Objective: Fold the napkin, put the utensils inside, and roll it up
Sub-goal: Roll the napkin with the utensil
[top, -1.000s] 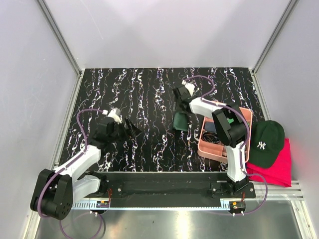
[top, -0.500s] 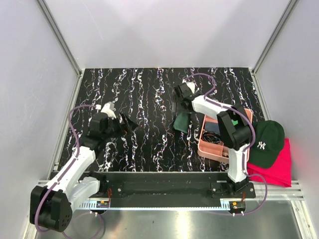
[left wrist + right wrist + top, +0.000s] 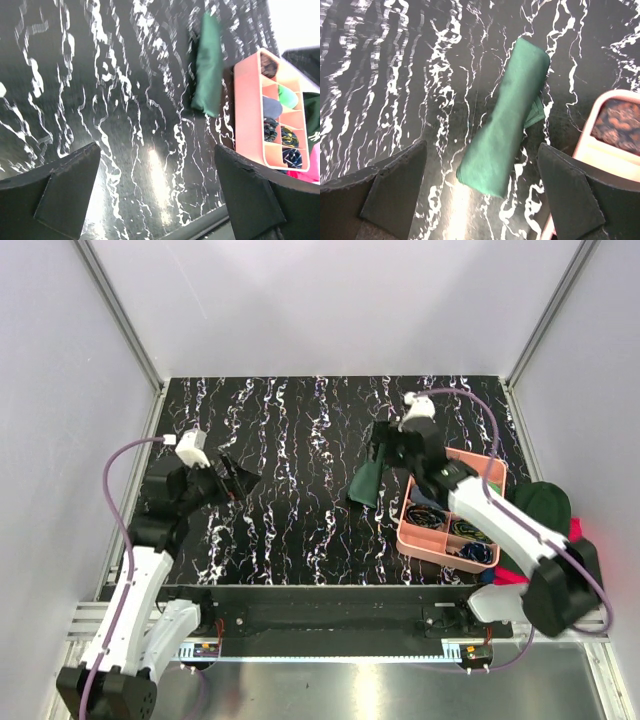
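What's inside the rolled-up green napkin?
Only green fabric shows: the napkin lies rolled on the table, and nothing pokes out. Anything wrapped inside is hidden by the cloth.

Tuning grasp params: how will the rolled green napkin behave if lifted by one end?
Likely floppy: the napkin is soft cloth in a loose roll, so an end grasp would probably let it sag. It may unroll: a loose corner sticks out on one side. Probably won't roll far; it looks flattened.

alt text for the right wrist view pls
A rolled dark green napkin lies diagonally on the black white-veined table, framed by the two dark fingers of the open right gripper. A corner of a pink tray shows at the right edge.
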You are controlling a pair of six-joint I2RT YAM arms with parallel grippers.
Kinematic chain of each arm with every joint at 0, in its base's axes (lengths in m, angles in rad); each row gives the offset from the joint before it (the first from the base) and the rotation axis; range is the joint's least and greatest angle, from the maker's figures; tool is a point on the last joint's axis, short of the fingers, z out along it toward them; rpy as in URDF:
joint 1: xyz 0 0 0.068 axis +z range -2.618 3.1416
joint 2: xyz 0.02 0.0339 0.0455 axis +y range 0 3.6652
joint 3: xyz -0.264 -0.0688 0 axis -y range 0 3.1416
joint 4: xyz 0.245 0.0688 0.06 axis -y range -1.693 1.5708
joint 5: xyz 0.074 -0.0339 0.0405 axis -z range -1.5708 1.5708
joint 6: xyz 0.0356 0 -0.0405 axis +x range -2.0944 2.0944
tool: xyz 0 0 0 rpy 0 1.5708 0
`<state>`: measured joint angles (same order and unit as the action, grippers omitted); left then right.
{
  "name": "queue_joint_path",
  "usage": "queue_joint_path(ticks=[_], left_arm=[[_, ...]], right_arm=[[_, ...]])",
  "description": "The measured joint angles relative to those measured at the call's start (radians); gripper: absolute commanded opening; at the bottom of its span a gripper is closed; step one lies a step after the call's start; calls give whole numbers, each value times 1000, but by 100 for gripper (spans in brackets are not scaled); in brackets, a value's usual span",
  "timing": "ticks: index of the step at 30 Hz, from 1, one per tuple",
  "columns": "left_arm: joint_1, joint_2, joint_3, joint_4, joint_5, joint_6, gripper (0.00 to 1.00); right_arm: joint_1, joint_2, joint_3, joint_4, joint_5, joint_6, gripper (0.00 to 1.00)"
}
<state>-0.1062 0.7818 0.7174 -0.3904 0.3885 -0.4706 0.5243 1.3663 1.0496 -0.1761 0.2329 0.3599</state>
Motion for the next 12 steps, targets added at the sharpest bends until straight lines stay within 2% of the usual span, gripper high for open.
queue_joint_path(ticks=[5,12], left_arm=[[0,-79,30,-40,-23,77,99],[1,-135,28,-74,-74,121,99]], right_arm=[[0,-213,-201,113,-15,-42,100],[0,-316,-306,168,-14,-87,100]])
